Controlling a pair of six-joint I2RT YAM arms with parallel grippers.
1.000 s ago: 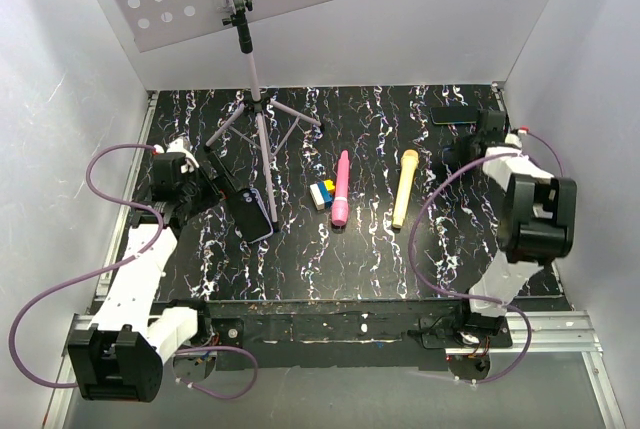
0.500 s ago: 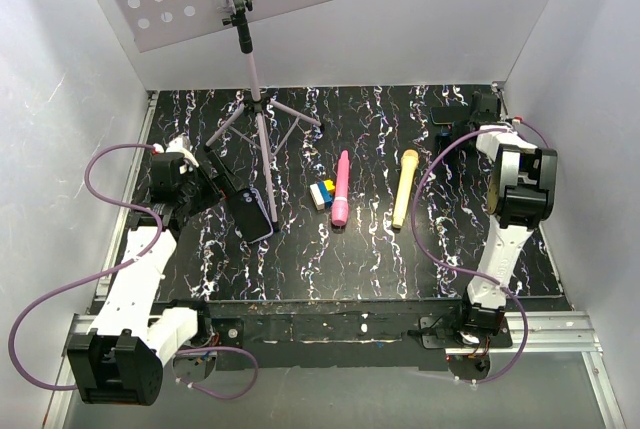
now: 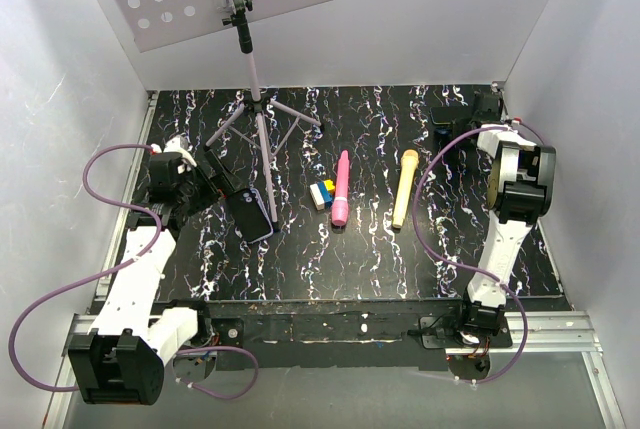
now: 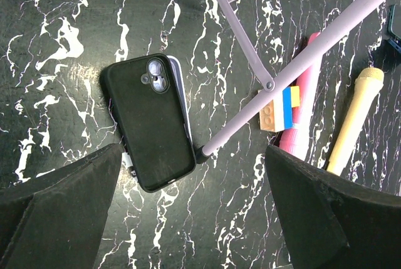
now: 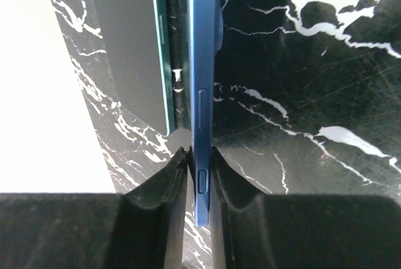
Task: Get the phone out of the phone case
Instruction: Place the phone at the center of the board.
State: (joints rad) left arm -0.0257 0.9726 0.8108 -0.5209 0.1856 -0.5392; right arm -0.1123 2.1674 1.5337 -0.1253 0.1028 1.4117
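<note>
The phone lies back up on the table, dark with camera lenses showing. The pale lavender-white phone case shows as a thin rim along its right side, under it. Both sit left of centre in the top view. My left gripper is open well above them, one finger on each side, touching nothing. My right gripper is at the back right corner, shut on a thin blue handset held edge-on, side buttons showing.
A lavender tripod stands by the phone; one foot touches it. A pink microphone, a yellow microphone and coloured blocks lie mid-table. A dark slab with a teal edge lies beside the handset. White walls enclose the table.
My right arm has swung back and turned toward the far right corner, bringing its gripper onto the handset there. The left arm and the phone have not moved.
</note>
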